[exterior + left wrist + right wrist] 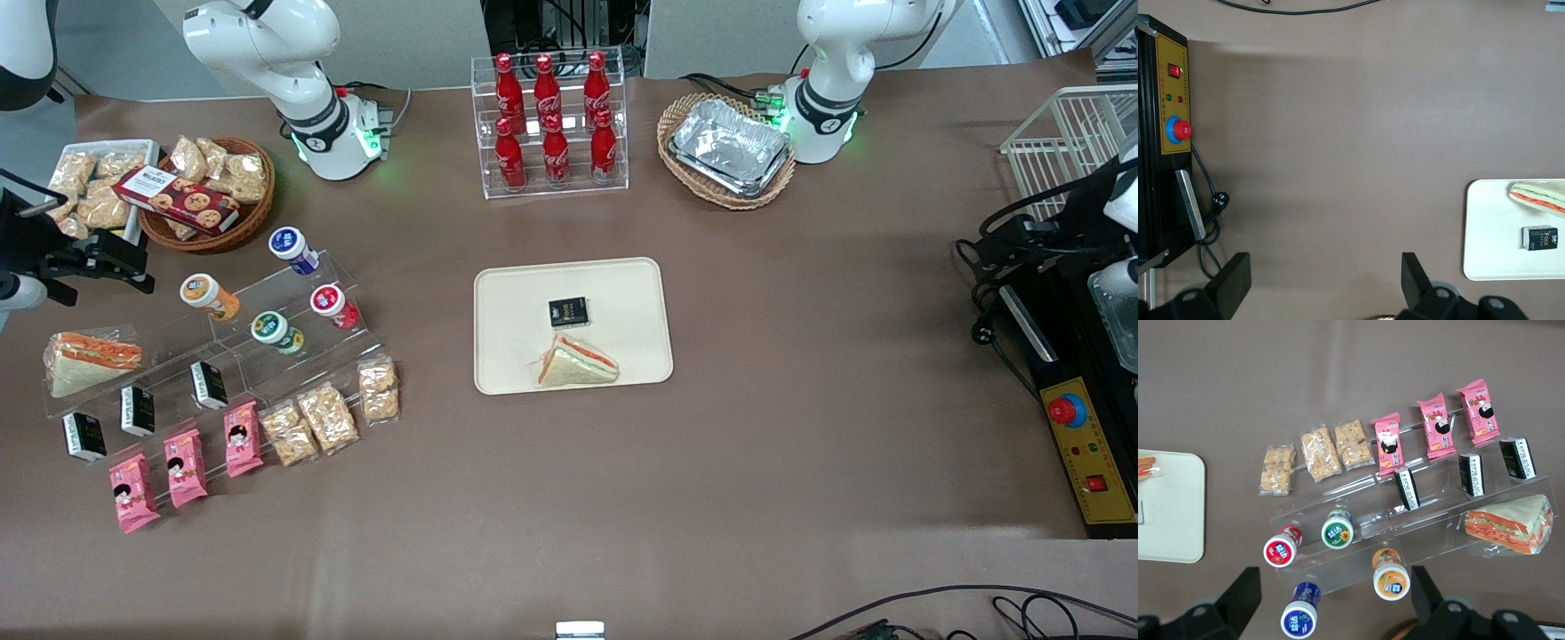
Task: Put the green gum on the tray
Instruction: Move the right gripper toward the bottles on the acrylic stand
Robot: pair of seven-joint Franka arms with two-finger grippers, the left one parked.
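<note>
3 pink snack packs (182, 468) nearest camera. Green gum (276, 331) on clear stepped rack (293, 351), red-lidded bottle (334, 306) just beside. Gripper (102, 260) near basket (209, 197), fingers spread, empty. Risk: crowded rack, finger may knock neighbour. Tray (622, 284) well apart.

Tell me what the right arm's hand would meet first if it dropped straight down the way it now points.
Probably the green gum on the clear display stand, which lies between the open hand's fingers; the orange-lidded bottle sits just beside it. Depth is unclear.
</note>
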